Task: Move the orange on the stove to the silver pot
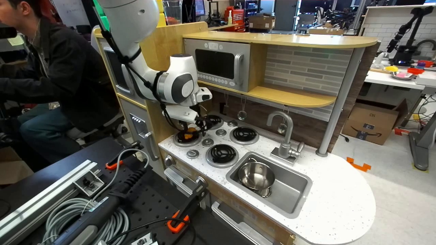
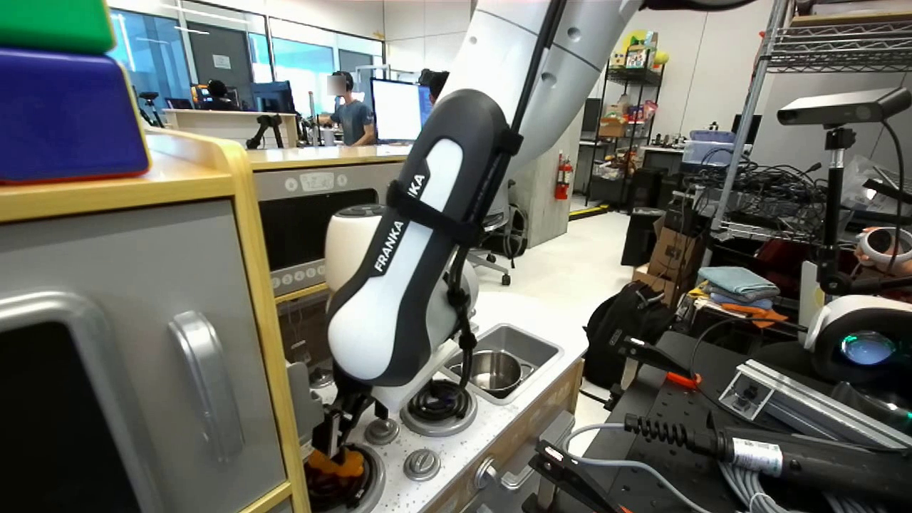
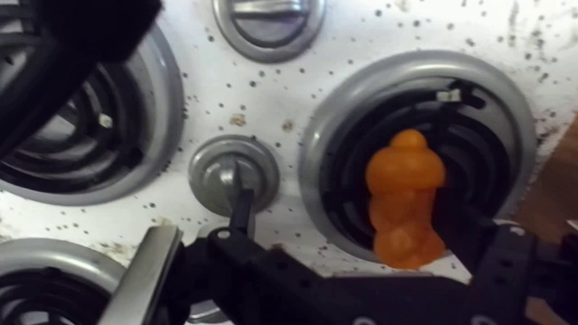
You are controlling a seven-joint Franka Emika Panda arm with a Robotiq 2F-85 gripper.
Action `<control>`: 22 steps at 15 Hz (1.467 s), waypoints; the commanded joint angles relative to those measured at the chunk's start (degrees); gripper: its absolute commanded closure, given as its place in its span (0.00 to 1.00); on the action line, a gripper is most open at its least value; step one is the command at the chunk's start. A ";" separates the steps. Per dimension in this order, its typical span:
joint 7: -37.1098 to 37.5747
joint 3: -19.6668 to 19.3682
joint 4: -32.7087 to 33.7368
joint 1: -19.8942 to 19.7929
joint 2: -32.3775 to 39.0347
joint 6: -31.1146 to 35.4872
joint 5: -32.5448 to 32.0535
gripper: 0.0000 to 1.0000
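Note:
The orange (image 1: 189, 133) is a lobed orange toy on a black burner of the white stove (image 1: 199, 164). It also shows in an exterior view (image 2: 336, 463) and in the wrist view (image 3: 406, 203). My gripper (image 1: 195, 127) is low over that burner; it also shows in the wrist view (image 3: 344, 194). Its fingers are wide apart, with the orange between them. One finger is close beside the orange; whether they touch I cannot tell. The other finger is over a small knob. The silver pot (image 1: 256, 176) stands in the sink basin; it also shows in an exterior view (image 2: 496, 372).
The sink basin (image 1: 289, 190) and the grey faucet (image 1: 285, 132) lie beside the stove. A microwave (image 1: 218, 64) and a yellow shelf (image 1: 289, 95) stand above and behind. A tall cabinet (image 2: 135, 342) stands close to the gripper. Grey knobs (image 3: 234, 175) sit between the burners.

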 commanded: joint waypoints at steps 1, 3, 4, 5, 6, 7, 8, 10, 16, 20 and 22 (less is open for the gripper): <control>0.93 -1.48 -4.16 -0.88 -0.76 4.63 0.16 0.00; 0.08 -1.14 -2.10 -1.05 0.16 2.83 -0.05 0.00; 0.06 -1.26 -2.50 -1.27 0.15 3.23 -0.03 0.00; 0.05 -1.31 -2.72 -1.37 0.15 3.51 -0.01 0.00; 0.04 -1.31 -2.86 -1.36 0.15 3.71 0.00 0.00; -2.47 -0.88 -2.78 -4.61 -0.12 3.71 -0.39 0.00; -3.40 -0.71 -2.64 -5.89 -0.21 3.56 -0.47 0.00; -6.22 -0.30 -2.07 -9.65 -0.36 2.88 -0.70 0.00; -13.47 0.78 2.14 -16.83 -0.10 -1.52 -0.95 0.00; -13.79 0.74 2.03 -16.99 0.18 -1.29 -0.53 0.00; -13.90 1.16 2.10 -16.97 0.19 -1.77 -0.47 0.00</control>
